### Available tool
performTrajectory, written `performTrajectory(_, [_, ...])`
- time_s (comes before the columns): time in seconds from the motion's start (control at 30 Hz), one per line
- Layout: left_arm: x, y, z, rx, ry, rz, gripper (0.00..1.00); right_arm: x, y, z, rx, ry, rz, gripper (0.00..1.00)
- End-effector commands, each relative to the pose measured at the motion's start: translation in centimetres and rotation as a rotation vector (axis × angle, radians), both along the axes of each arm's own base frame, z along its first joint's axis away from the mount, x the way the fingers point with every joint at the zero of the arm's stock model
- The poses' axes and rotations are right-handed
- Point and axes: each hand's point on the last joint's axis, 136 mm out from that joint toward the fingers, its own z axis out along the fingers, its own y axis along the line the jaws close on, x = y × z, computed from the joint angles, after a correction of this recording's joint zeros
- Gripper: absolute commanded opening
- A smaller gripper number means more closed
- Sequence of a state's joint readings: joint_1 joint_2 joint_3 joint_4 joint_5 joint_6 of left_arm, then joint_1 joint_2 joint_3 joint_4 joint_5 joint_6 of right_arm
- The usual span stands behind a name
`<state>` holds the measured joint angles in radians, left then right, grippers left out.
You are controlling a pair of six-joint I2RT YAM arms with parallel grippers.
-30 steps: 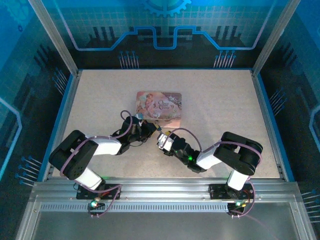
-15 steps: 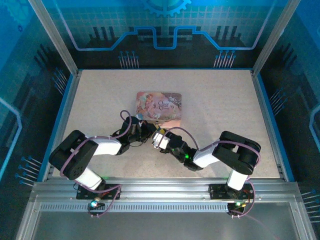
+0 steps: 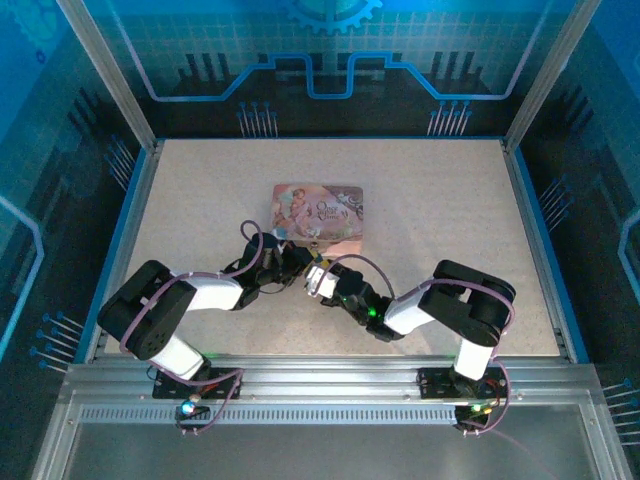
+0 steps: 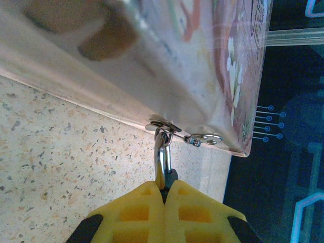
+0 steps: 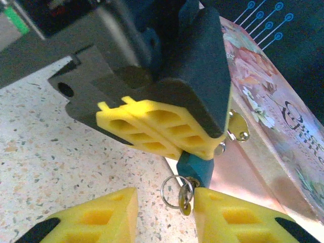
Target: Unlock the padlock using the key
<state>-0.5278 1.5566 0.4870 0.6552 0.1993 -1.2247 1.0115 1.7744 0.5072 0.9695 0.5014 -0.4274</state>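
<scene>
The small teal padlock [image 5: 195,167] hangs by its metal shackle [image 4: 162,154] from the hasp [image 4: 162,125] on the front of the pink picture-lidded box [image 3: 318,212]. My left gripper [image 4: 165,187] is shut on the padlock's shackle, holding it out from the box. The silvery key [image 5: 185,198] sticks in the padlock's underside, with a wire ring [image 5: 171,191] hanging from it. My right gripper [image 5: 164,202] is open around the key. Its right finger [image 5: 223,212] touches the key and its left finger [image 5: 106,210] stands apart. In the top view both grippers meet just below the box.
The box lid [image 5: 273,116] runs close beyond both grippers. Speckled tabletop [image 3: 450,200] lies free to the right, left and behind the box. Blue walls enclose the table.
My right gripper has slid up and to the left towards the padlock, and its jaws have narrowed around the key. The left gripper has held still.
</scene>
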Motion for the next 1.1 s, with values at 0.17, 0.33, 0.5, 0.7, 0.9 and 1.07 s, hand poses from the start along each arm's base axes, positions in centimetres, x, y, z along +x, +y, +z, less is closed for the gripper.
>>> performTrajectory(0.17, [0.1,-0.5,2.1,-0.046,-0.065,-0.025,0.03,1.6,-0.2,0.9,0.035,-0.022,-0.047,0.30])
performTrajectory(0.33, [0.1,-0.5,2.1,-0.046,-0.064,-0.026,0.03,2.0,-0.3,1.0,0.040,-0.021,-0.055,0.19])
performTrajectory(0.5, [0.1,-0.5,2.0,-0.045,-0.062,-0.027,0.03,2.0,-0.2,1.2,0.052,-0.018,-0.053,0.07])
performTrajectory(0.7, [0.0,-0.8,2.0,-0.047,-0.061,-0.036,0.03,2.3,-0.2,1.5,0.104,0.003,-0.071,0.00])
performTrajectory(0.9, [-0.3,-1.2,1.9,-0.047,-0.060,-0.049,0.03,2.9,-0.2,2.0,0.278,0.104,-0.104,0.00])
performTrajectory(1.07, [-0.8,-1.5,1.6,-0.040,-0.054,-0.055,0.03,3.6,-0.4,2.3,0.449,0.196,-0.144,0.00])
